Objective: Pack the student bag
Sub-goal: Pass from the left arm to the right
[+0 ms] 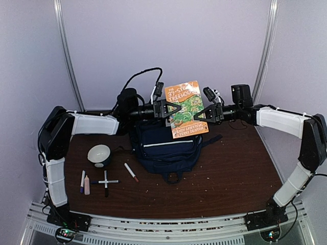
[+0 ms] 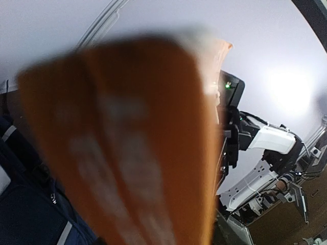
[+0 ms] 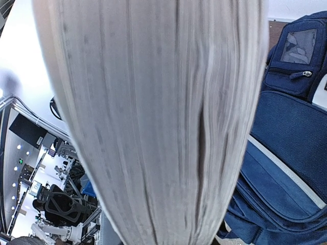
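Top external view, Mia: what is up over the bench (image 1: 230, 168)?

A paperback book (image 1: 188, 104), Tom. It has an orange cover with a green picture and hangs upright, slightly tilted, in the air between the two arms.

And the pincers?

The left pincer (image 1: 173, 108) meets the book's left edge, and the right pincer (image 1: 199, 113) meets its right edge. At least one of them is pinching the book, since it hangs in the air, but whether the left one or the right one is pinching it or standing spread, I cannot tell — neither wrist view shows the fingers.

What do the wrist views give, then?

Left wrist: the orange cover, blurred, filling most of the picture, with the right arm (image 2: 271, 140) beyond it. Right wrist: the grey page edges, very close, and blue fabric to the right of them.

Where is the student bag (image 1: 163, 148)?

On the bench, towards the back and in the middle — directly under the book. It is navy with a white stripe across the front, and a dark strap trails off to its right.

Anything else down there?

A bowl (image 1: 99, 154), white inside, sits left of the bag. A red-capped marker (image 1: 131, 172) lies near the bag's front left corner. Further left, towards the near edge, are two pens (image 1: 83, 181) side by side and two crossed markers (image 1: 106, 181).
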Robot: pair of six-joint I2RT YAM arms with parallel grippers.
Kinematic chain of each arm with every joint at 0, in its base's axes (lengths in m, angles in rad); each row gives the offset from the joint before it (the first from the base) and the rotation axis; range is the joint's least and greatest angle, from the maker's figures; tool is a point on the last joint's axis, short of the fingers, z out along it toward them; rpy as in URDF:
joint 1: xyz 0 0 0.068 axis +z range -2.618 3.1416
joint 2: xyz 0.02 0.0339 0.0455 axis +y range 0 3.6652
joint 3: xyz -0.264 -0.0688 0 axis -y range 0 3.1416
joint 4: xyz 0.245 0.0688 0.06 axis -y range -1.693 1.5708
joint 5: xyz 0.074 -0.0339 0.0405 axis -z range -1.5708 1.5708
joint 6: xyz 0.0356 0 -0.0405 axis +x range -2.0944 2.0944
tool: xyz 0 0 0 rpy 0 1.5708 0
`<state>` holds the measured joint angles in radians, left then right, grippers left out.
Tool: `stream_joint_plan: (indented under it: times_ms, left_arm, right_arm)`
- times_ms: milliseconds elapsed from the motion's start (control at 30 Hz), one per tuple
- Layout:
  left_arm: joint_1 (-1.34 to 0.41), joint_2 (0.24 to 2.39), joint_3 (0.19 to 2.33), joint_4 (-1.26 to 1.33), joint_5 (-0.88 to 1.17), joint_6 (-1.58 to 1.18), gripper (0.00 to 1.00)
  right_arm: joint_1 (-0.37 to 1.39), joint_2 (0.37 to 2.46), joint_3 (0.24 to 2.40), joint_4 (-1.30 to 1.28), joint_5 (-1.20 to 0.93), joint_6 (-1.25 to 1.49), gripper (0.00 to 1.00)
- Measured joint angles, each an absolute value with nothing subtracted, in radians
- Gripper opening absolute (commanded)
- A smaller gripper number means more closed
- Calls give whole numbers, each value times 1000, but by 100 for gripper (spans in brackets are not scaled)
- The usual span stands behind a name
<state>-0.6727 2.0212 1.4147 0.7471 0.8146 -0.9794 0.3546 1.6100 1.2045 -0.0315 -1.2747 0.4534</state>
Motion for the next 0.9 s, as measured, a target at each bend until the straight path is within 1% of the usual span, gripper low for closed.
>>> stream_joint_plan:
  times_ms: [100, 200, 333, 467, 567, 633, 733, 867, 900]
  left_arm:
    - [-664, 1996, 1385, 638, 799, -889, 51]
    - [-657, 1943, 1345, 438, 761, -736, 51]
    - [-661, 1867, 1336, 130, 649, -482, 51]
    - [-685, 1785, 1334, -107, 513, -239, 52]
    - [-739, 1744, 1333, -242, 416, -59, 51]
    - [-795, 1740, 1337, -319, 355, 52, 48]
    - [-877, 1766, 1361, -432, 263, 194, 43]
    - [-941, 1821, 1413, -540, 195, 331, 42]
    - [-947, 1829, 1421, -556, 180, 351, 41]
  right_arm:
    - [326, 1610, 1191, -24, -1266, 471, 0]
    - [277, 1606, 1172, -52, -1238, 440, 0]
    - [224, 1585, 1162, -179, -1172, 306, 0]
    - [198, 1544, 1134, -266, -1117, 201, 0]
    - [176, 1537, 1132, -294, -1099, 167, 0]
    - [154, 1537, 1132, -299, -1098, 157, 0]
    - [123, 1534, 1118, -295, -1099, 152, 0]
    - [112, 1533, 1095, -295, -1106, 152, 0]
    - [112, 1533, 1093, -295, -1110, 152, 0]
